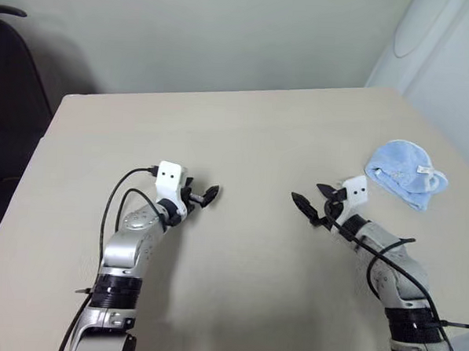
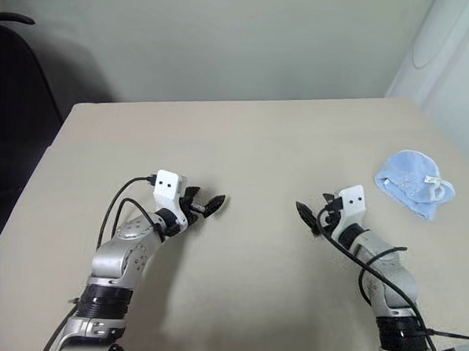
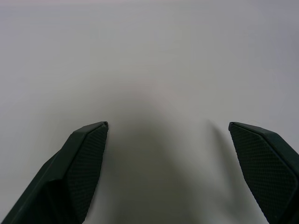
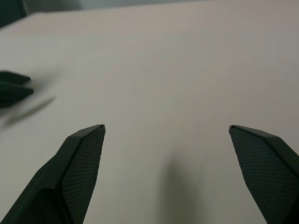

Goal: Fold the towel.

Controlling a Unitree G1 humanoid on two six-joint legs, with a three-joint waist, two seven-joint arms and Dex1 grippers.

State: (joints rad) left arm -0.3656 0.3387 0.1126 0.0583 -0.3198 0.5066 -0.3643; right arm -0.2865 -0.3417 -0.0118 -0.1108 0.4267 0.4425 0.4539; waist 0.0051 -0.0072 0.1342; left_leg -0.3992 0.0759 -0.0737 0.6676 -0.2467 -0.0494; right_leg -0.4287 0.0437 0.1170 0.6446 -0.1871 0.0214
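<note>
The towel [image 1: 404, 173] is a small light-blue cloth lying crumpled in a heap on the beige table [image 1: 253, 129], toward its right side, with white edging showing on its near right. My right gripper [image 1: 312, 198] hovers over the table to the left of the towel and nearer to me, apart from it, pointing left. In the right wrist view its fingers [image 4: 84, 154] stand wide open with nothing between them. My left gripper [image 1: 203, 194] is over the table's left half, far from the towel, open and empty, fingers [image 3: 86, 158] spread above bare tabletop.
A dark chair [image 1: 9, 93] stands beyond the table's left edge. A pale wall runs behind the far edge, and a white panel [image 1: 445, 53] rises at the back right. The table's right edge passes just beyond the towel. The left gripper's tip [image 4: 14, 89] shows in the right wrist view.
</note>
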